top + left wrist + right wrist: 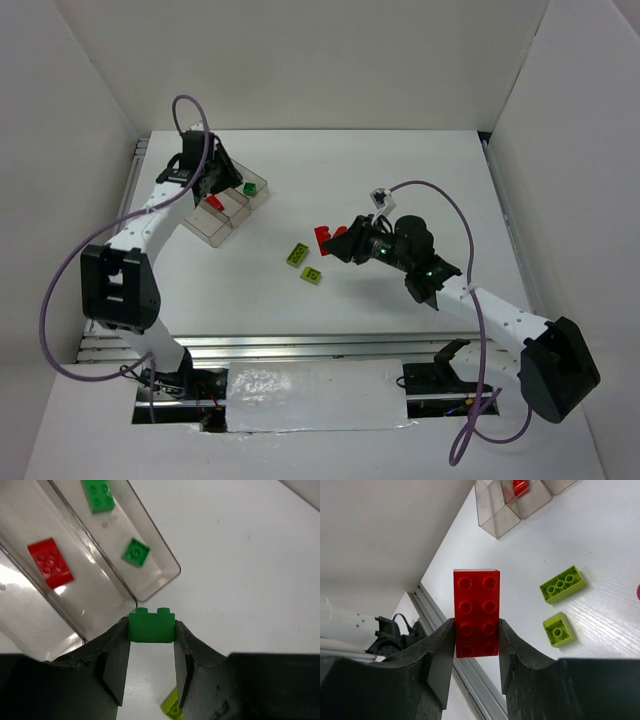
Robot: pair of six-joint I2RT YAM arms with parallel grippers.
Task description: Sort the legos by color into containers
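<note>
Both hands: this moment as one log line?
left hand: shut on green brick, near tray end | right hand: shut on red brick | loose: two yellow-green bricks, one red piece

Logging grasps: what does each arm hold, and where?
Left fingers: green brick, by its two sides. Right fingers: red brick, by its long sides, near one end.

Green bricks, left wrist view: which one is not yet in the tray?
The green brick pinched in the left gripper; the other two lie inside one tray compartment.
</note>
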